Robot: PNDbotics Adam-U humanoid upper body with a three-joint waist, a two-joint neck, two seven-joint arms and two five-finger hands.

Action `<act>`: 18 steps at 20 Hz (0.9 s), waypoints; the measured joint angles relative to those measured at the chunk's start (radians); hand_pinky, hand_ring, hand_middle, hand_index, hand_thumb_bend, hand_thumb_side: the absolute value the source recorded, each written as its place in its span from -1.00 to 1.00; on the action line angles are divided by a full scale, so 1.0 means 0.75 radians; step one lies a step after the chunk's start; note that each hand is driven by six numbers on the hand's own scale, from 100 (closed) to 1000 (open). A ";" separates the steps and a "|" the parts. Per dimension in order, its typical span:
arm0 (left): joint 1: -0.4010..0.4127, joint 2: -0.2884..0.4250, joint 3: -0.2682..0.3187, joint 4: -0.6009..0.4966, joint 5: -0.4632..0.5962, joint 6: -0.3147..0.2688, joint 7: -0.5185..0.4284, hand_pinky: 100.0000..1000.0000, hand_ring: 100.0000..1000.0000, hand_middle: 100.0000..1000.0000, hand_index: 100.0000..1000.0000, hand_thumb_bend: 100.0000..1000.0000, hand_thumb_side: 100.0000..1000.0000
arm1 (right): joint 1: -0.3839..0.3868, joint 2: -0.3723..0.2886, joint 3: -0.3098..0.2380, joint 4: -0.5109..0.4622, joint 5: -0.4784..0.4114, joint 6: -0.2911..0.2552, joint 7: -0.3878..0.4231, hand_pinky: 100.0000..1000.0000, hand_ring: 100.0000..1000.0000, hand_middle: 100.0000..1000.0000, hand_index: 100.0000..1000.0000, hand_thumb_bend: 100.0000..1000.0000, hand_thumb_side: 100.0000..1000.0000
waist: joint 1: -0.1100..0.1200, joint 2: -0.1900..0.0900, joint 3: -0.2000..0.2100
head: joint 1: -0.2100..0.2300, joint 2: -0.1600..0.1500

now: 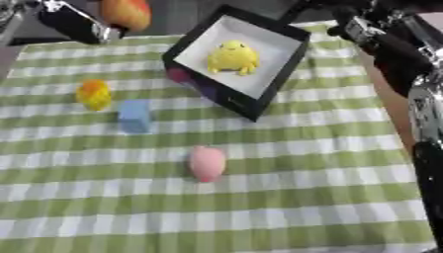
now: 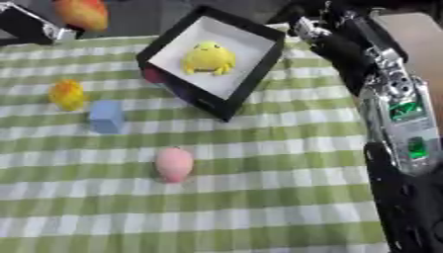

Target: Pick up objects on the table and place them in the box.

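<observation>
Box (image 1: 259, 99) of black walls and white floor sits toward the far middle of the desk (image 1: 303, 197), turned corner-on, and a yellow frog-like toy (image 1: 232, 57) lies on its white floor. At the upper left the left hand (image 1: 73, 22) shows at the far edge of the cloth with an orange-red fruit-like object (image 1: 125, 12) right against it; the fingers are mostly hidden, so I cannot tell whether they curl round it. The right arm (image 2: 389, 108) comes down the right side, black with silver joints, and its upper end sits just beyond the box's far right corner; the right hand itself is too dark and cut off to tell how its fingers stand.

A small dark-pink round patch is printed on the box's left outer wall. Farther left on the green-and-white checked cloth lies a yellow and orange object (image 1: 94, 94), and just beside it, nearer the camera, stands a light blue block (image 1: 134, 115). A pink egg-shaped object (image 1: 207, 163) lies by itself near the middle of the desk, well apart from the others and from both hands.
</observation>
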 measured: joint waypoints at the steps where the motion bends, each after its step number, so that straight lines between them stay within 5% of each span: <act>1: -0.023 -0.027 0.012 0.037 -0.019 -0.017 0.007 0.21 0.02 0.02 -0.08 -0.83 -1.00 | -0.006 0.007 0.001 -0.002 -0.001 0.002 -0.004 0.90 0.42 0.52 0.59 -0.73 -0.38 | 0.000 0.007 -0.007 | 0.004 0.000; 11: -0.137 -0.275 0.140 0.390 -0.230 -0.169 0.169 0.21 0.02 0.03 -0.11 -0.75 -1.00 | -0.037 0.054 0.006 -0.023 -0.007 0.010 -0.088 0.96 0.61 0.71 0.66 -0.68 -0.44 | -0.011 0.028 -0.062 | 0.057 0.000; 18: -0.138 -0.402 0.193 0.537 -0.380 -0.195 0.317 0.22 0.03 0.04 -0.10 -0.70 -1.00 | -0.060 0.091 -0.005 -0.075 0.005 -0.082 -0.232 1.00 0.70 0.71 0.65 -0.68 -0.52 | -0.028 0.037 -0.102 | 0.116 0.000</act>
